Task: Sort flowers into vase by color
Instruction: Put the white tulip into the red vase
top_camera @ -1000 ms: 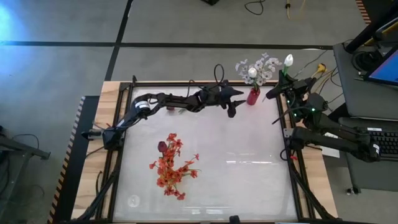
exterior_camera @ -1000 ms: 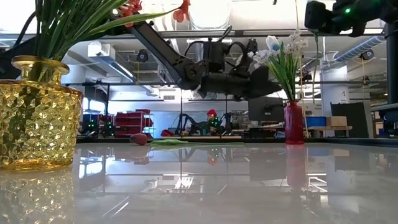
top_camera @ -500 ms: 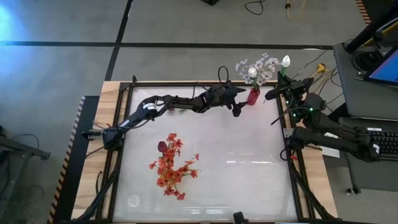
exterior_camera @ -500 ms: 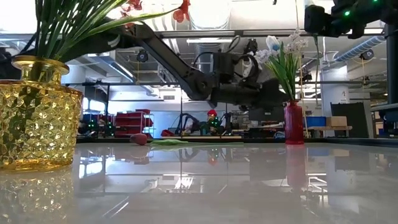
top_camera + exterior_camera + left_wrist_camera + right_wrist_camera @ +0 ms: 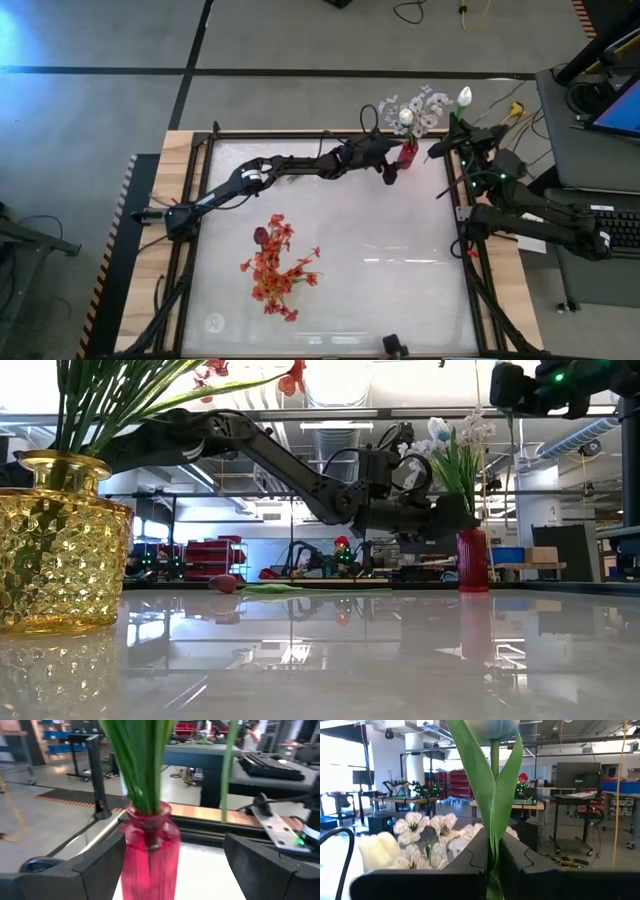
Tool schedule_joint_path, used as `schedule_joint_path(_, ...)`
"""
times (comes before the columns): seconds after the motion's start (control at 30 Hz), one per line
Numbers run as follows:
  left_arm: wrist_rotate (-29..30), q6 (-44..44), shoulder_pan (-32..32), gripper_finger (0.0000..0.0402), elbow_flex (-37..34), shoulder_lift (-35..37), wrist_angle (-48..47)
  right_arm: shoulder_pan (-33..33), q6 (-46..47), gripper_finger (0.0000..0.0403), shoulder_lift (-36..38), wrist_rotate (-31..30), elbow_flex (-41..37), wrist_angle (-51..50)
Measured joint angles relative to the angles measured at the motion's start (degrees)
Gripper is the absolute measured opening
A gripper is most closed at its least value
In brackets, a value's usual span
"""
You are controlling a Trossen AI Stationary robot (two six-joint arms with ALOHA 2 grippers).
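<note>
White table (image 5: 400, 290), wooden border (image 5: 158, 250), possibly a monitor (image 5: 620, 105)

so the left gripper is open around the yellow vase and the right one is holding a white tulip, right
Not quite. The left gripper is open around the red vase, as the left wrist view shows; the yellow vase stands apart at the table's near side. The right gripper does hold the white tulip by its stem.

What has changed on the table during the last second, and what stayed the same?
The left gripper moved toward the red vase, and its open fingers now flank it without gripping. The right gripper still holds the white bud near the vase. The red-orange flowers and the yellow vase did not move.
</note>
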State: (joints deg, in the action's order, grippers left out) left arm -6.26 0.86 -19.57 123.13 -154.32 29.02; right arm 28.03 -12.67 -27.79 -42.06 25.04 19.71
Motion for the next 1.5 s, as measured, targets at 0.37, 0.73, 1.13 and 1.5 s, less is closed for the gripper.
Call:
schedule_joint_path(0.37,3.37,3.03,0.02,0.032,-0.34,-0.77,1.11,0.02,0.7,0.0018,0.04,0.0,0.0,0.71)
schedule_joint_path(0.73,3.34,4.61,0.07,0.032,7.12,-5.78,1.51,0.02,0.61,0.0018,0.02,-0.02,0.0,0.69)
schedule_joint_path(1.13,4.52,7.0,0.09,0.032,11.02,-7.69,-0.21,0.02,-0.43,0.0018,0.0,-0.02,1.09,0.11)
schedule_joint_path(1.5,4.76,7.68,-0.07,0.0296,11.01,-7.69,-0.36,0.0,-0.81,0.0018,0.0,-0.02,1.14,0.08)
